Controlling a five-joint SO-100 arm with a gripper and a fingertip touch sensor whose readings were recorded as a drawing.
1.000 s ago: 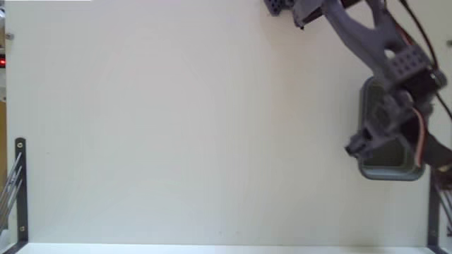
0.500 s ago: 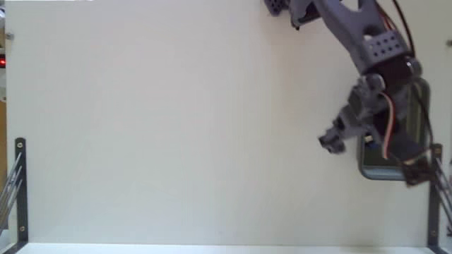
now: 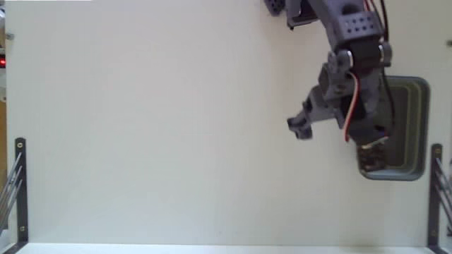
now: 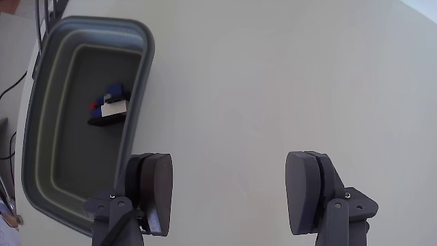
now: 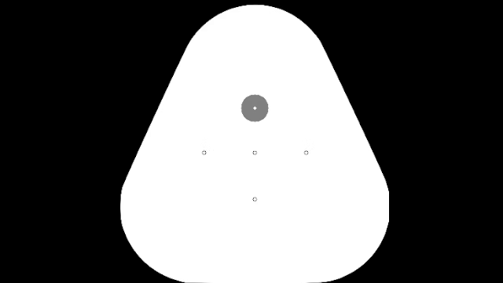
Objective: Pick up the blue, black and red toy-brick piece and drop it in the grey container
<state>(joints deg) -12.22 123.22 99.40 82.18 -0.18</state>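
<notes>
Wrist view: my gripper (image 4: 235,198) is wide apart, empty. Small black-blue-red toy-brick piece (image 4: 109,107) lies inside rounded grey plastic tray (image 4: 140,82), at 10 o'clock from my jaws. Plain white table (image 4: 287,82) underneath.

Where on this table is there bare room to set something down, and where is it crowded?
The white table is bare from the black bracket at the fixed view's left edge across to the open gripper. Crowded: the right side, where the arm overhangs the grey container, which holds the toy-brick piece.
</notes>
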